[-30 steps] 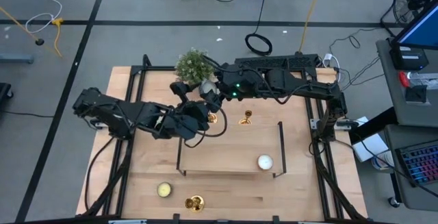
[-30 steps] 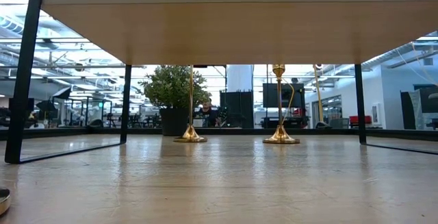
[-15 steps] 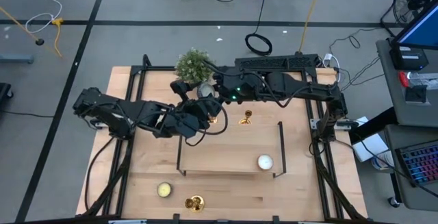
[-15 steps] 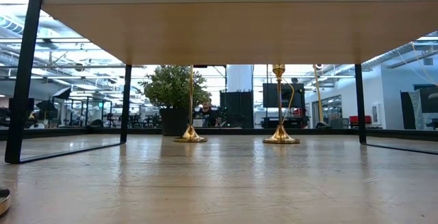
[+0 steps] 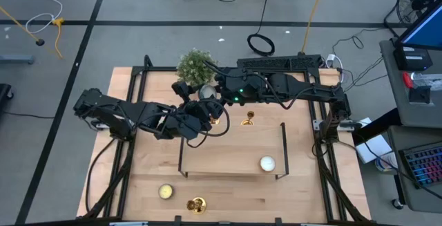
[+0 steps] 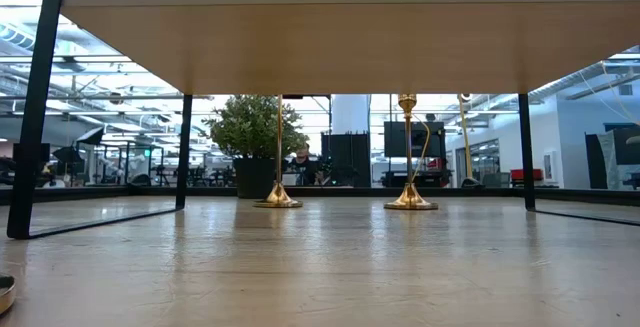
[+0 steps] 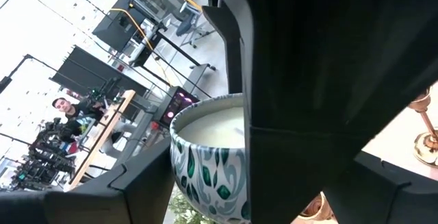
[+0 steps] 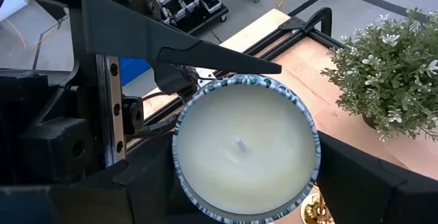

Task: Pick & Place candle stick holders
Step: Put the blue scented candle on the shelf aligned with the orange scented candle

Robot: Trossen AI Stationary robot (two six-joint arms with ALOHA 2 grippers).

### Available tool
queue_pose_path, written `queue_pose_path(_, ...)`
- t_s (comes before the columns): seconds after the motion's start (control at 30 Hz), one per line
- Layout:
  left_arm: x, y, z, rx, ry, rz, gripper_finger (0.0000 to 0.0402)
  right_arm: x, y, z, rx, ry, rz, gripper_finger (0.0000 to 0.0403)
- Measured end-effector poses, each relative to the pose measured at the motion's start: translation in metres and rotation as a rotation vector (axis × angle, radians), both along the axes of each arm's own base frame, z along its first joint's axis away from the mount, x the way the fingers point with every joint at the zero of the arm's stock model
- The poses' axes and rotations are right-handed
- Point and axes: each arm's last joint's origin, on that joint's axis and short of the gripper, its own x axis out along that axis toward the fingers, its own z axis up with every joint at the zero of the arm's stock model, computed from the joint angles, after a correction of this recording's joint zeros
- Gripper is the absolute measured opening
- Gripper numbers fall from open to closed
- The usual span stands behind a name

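Note:
Two gold candle stick holders stand on their round bases on the table beyond the raised shelf, one beside the other. A third stands near the table's front edge. Above the left holder of the pair my two grippers meet around a white candle in a teal-leaf patterned jar. My right gripper is shut on the jar. My left gripper is open, with a finger standing at the jar's side. My right gripper pinches the candle jar by its round wall between its two fingers, one on each side. The fingers come slanting down from the table's far right. The jar is upright and lifted clear. My left gripper: whether its fingers touch the jar, I cannot tell.
A wooden shelf on black legs stands mid-table with a white candle on it. A pale yellow candle sits near the front edge. A bushy green plant stands at the back, close behind the grippers.

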Motion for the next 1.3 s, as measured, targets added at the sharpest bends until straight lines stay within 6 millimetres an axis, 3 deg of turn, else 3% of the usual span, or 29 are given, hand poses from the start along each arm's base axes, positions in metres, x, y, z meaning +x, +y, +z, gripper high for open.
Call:
queue_pose_path(0.8,0.0,-0.001,0.0,-0.057,-0.08,0.03,0.0309,0.001,0.0,0.001,-0.02,-0.01,0.012,0.0295)
queue_pose_path(1.3,-0.005,-0.011,-0.002,-0.099,-0.122,0.026,0.0308,-0.002,-0.001,0.006,-0.035,-0.026,0.02,0.0295)
